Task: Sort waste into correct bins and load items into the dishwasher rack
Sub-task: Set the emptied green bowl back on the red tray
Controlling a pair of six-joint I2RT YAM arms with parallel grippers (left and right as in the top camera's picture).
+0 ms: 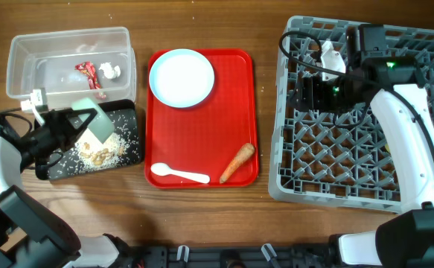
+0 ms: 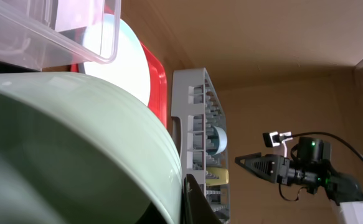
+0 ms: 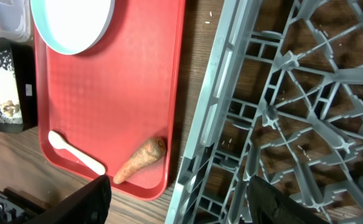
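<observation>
My left gripper (image 1: 74, 128) is shut on the rim of the pale green bowl (image 1: 95, 123) and holds it tilted over the black tray (image 1: 131, 152), which holds beige crumbs (image 1: 97, 155). The bowl (image 2: 63, 149) fills the left wrist view, with one finger (image 2: 192, 198) against its rim. The clear tub (image 1: 23, 52) holds the red wrapper (image 1: 88, 72) and a white scrap (image 1: 111, 71). The white plate (image 1: 182, 77), white spoon (image 1: 178, 175) and carrot (image 1: 237, 162) lie on the red tray (image 1: 202, 134). My right gripper (image 1: 304, 89) is open and empty above the grey rack (image 1: 336, 156).
In the left wrist view a pale blue bowl (image 2: 217, 138) and a yellow cup (image 2: 218, 176) sit in the rack (image 2: 190, 106). The right wrist view shows the carrot (image 3: 141, 160), spoon (image 3: 75, 152), plate (image 3: 72, 22) and the rack's left wall (image 3: 212, 106).
</observation>
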